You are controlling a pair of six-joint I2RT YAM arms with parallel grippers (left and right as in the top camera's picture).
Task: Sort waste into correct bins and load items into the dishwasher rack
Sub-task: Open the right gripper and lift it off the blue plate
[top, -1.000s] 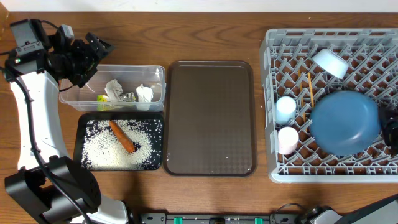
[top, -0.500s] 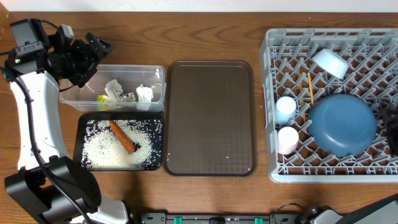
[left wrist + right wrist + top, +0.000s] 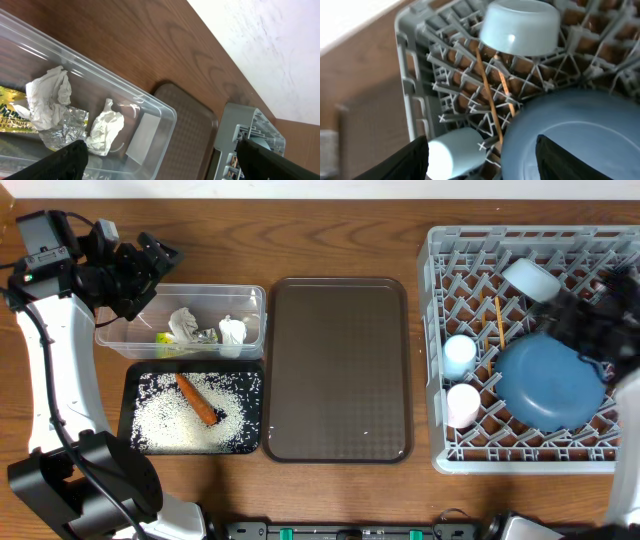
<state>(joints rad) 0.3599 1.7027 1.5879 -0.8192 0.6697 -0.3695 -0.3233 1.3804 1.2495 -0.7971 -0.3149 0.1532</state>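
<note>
The right arm (image 3: 592,320) is showing only as a dark blur over the rack (image 3: 440,450), covering the upper right rim of the plate (image 3: 545,395). The wrapper (image 3: 12,117) is running off the left wrist view's edge, the light-blue cup (image 3: 456,157) off the right's.

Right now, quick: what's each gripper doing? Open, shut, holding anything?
Left gripper: open, holding nothing, near the tub.
Right gripper: open, holding nothing, over the rack.
</note>
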